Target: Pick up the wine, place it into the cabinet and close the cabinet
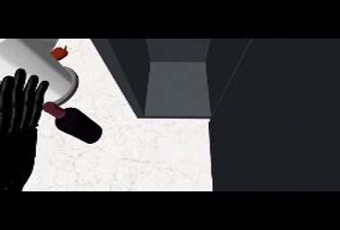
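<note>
White marbled tabletop (153, 157) carries the wine bottle (74, 122), standing upright, just beside the left robot hand (20, 105). That robot hand is spread, fingers straight, holding nothing. Behind the bottle stands a white cylinder (40, 67) with a red pepper (60, 53) beside it. To the right, the dark cabinet (178, 85) stands open.

Wine bottle (76, 123) left of cabinet (176, 90)
</note>
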`<control>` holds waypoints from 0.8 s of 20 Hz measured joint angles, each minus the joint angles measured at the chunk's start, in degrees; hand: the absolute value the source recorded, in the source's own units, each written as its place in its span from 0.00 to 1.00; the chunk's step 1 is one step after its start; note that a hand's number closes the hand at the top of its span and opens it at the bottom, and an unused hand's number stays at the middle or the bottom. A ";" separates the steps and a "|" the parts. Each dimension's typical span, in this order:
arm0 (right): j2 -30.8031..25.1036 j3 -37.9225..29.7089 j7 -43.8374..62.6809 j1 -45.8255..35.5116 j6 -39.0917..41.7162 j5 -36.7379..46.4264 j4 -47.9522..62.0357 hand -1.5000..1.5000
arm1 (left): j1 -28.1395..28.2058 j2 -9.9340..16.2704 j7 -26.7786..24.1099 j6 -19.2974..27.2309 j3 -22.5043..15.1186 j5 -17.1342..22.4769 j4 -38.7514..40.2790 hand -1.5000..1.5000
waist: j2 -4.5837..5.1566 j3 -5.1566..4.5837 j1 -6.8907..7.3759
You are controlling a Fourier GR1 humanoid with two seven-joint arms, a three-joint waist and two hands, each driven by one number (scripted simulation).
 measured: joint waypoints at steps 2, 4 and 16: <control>0.53 1.23 -1.40 1.84 0.44 0.89 -0.71 0.00 | -0.38 0.59 -0.30 -0.79 2.05 1.89 0.32 0.00 | 0.32 0.01 -0.22; -0.32 1.14 -1.06 4.69 1.78 -0.23 -4.31 0.00 | -1.38 2.06 -0.50 -2.48 6.16 6.78 1.40 0.00 | 0.49 0.01 -0.53; -4.76 5.51 11.10 13.97 10.43 -14.03 -16.25 0.00 | -4.06 4.56 18.00 -1.25 17.74 34.80 3.46 0.00 | 0.57 0.00 -0.57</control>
